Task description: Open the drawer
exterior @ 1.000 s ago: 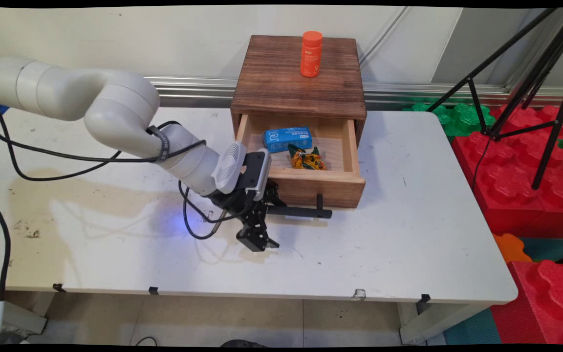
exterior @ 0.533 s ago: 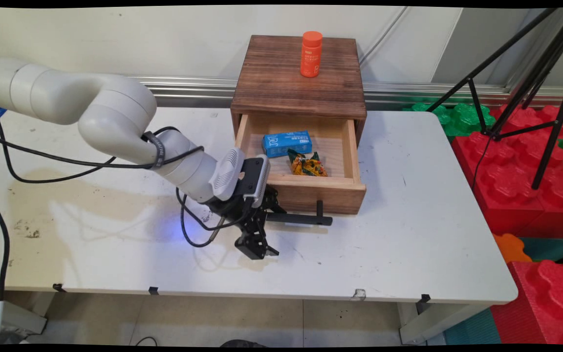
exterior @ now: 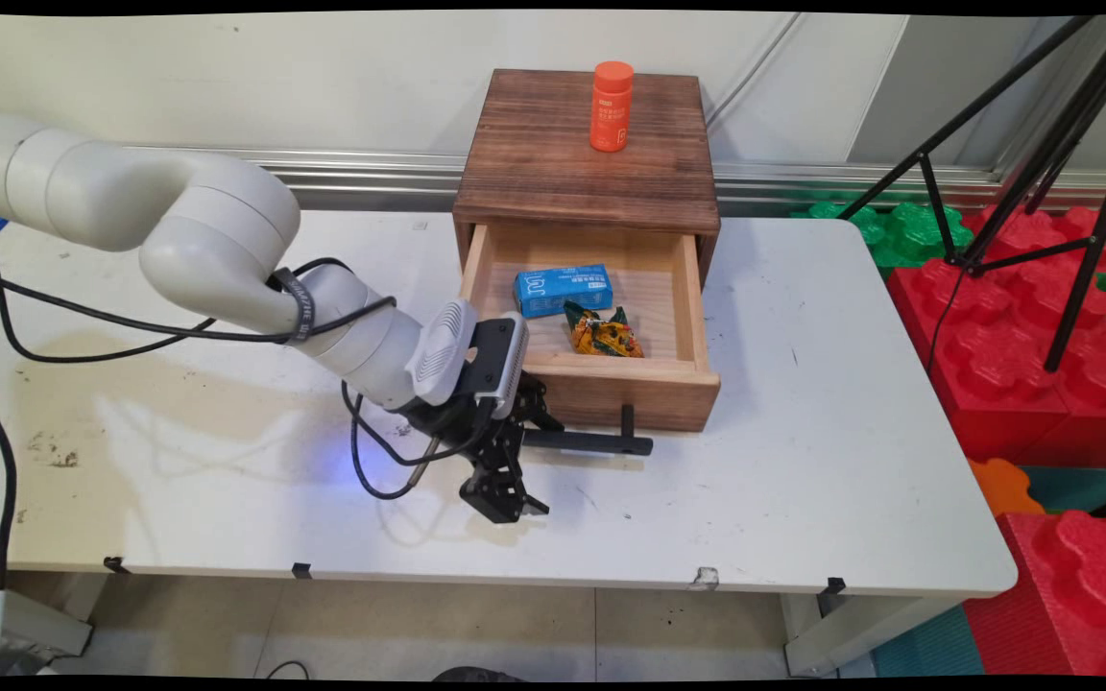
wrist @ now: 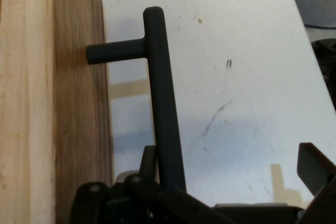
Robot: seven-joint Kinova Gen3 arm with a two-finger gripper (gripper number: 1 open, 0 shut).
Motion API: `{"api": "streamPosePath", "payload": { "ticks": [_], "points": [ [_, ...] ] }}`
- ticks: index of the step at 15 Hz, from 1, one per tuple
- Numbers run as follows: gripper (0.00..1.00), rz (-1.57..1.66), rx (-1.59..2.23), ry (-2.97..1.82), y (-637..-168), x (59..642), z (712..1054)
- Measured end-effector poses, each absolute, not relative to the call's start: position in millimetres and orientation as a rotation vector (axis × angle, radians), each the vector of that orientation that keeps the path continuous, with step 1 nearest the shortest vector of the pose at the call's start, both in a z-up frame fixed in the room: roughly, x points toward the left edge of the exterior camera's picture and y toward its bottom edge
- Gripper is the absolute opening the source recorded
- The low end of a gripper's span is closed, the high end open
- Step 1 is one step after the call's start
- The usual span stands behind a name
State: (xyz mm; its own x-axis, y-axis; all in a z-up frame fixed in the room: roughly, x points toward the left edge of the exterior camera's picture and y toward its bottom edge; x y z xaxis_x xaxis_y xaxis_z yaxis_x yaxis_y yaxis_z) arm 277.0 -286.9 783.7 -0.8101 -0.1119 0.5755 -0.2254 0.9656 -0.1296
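spanning the black bar handle (exterior: 591, 441) of the pulled-out wooden drawer (exterior: 611, 379), black two-finger gripper (exterior: 524, 461), jaws released, near table's (exterior: 803, 499) front edge.

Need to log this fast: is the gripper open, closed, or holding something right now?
The gripper is open, fingers spread wide; the drawer handle runs close beside one finger, not clamped.

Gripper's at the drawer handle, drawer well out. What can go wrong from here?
1. The gripper is open at the left end of the handle, with the bar near one finger only; it may slip off.
2. The drawer is far out of the cabinet; more pull might drag it free.
3. A jerk could topple the upright orange bottle on top.
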Motion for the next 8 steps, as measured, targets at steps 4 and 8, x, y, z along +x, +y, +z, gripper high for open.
{"api": "streamPosePath", "payload": {
  "ticks": [4, 8],
  "points": [
    [1.0, 0.249, 0.238, -2.513, -281.9, 274.6, 784.3],
    [1.0, 0.24, 0.234, -2.509, -276.9, 272.1, 784.7]
  ]
}}
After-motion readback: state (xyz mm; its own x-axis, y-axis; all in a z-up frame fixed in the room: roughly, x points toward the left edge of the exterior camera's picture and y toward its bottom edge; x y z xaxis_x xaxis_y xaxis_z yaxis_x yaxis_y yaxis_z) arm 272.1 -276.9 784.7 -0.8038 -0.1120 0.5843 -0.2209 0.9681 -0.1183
